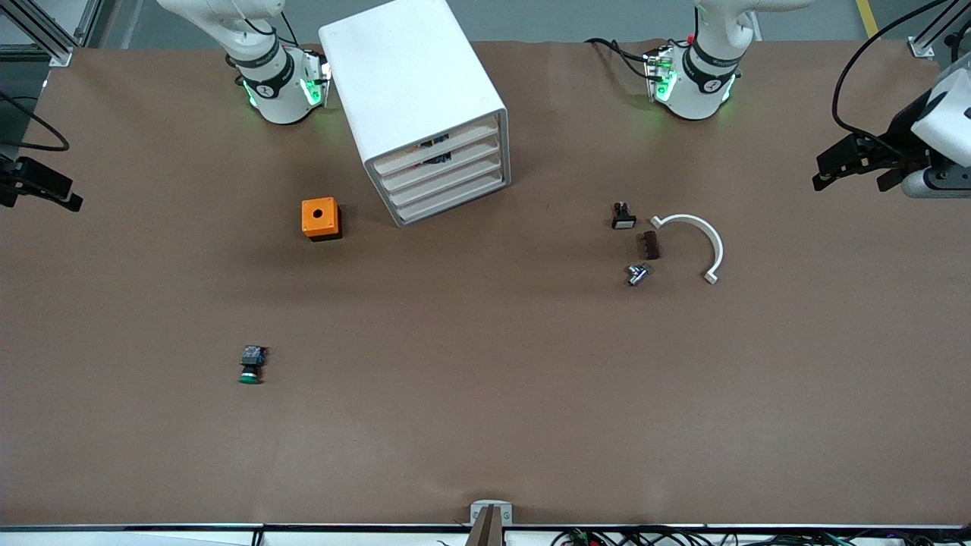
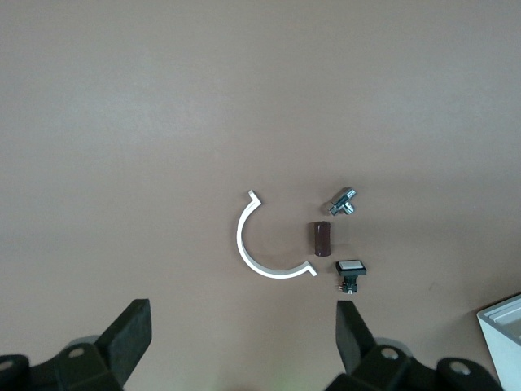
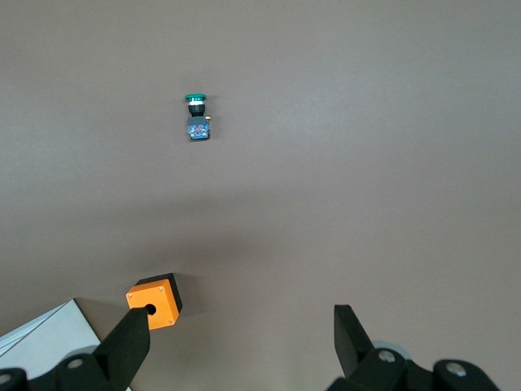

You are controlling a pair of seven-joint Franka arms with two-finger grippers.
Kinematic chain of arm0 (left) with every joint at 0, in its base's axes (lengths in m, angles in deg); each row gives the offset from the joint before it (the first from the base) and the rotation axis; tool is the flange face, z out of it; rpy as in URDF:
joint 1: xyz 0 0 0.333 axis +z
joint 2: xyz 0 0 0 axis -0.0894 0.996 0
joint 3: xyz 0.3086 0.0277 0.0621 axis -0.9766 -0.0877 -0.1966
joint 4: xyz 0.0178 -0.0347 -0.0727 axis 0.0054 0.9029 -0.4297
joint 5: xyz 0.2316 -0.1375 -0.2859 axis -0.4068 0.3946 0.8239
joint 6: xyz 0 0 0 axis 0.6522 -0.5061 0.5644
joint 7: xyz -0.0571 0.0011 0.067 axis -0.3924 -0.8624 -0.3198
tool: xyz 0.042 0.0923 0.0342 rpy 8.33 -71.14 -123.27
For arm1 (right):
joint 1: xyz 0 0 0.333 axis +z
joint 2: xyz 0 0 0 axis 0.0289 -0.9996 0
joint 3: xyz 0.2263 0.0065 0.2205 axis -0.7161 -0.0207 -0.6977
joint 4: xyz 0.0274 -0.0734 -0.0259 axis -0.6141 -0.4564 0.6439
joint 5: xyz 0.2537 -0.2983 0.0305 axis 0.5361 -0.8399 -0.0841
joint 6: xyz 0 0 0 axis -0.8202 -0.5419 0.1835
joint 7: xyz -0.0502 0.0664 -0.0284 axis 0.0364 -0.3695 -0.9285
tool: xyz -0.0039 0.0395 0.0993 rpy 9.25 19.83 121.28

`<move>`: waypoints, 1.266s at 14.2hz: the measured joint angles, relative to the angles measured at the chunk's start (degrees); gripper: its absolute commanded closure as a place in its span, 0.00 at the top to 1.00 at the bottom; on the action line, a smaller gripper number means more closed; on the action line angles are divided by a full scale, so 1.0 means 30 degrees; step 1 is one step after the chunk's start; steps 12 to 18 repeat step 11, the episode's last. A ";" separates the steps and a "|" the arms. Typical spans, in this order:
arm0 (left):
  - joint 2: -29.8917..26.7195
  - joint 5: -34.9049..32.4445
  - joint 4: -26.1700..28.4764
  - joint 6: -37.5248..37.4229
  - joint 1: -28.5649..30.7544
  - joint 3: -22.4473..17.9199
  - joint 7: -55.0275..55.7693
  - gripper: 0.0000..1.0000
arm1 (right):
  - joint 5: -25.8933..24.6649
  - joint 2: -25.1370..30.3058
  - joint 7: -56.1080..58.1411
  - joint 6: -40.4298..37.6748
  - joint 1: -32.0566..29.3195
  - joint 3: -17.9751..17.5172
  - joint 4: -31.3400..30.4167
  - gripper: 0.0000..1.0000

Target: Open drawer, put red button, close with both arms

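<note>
The white cabinet stands between the two arm bases, its four drawers facing the front camera. The drawer, second from the top, is pushed in like the other three. The red button is out of view. A green-capped button lies near the right arm's end, closer to the front camera. My left gripper hangs open and empty over the left arm's end of the table. My right gripper hangs open and empty over the right arm's end.
An orange box with a round hole sits beside the cabinet. Toward the left arm's end lie a white curved bracket, a brown block, a metal fitting and a white-capped button.
</note>
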 measured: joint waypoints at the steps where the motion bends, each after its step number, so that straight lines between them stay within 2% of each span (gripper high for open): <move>1: 0.0002 -0.0010 0.0000 -0.0012 0.0001 0.0036 0.0000 1.00 | 0.0000 0.0000 0.0001 0.0000 0.0000 -0.0001 0.0000 1.00; 18: 0.0003 -0.0020 -0.0107 -0.0169 0.0064 0.0027 -0.0001 1.00 | 0.0000 0.0000 0.0002 0.0010 0.0000 -0.0001 0.0000 1.00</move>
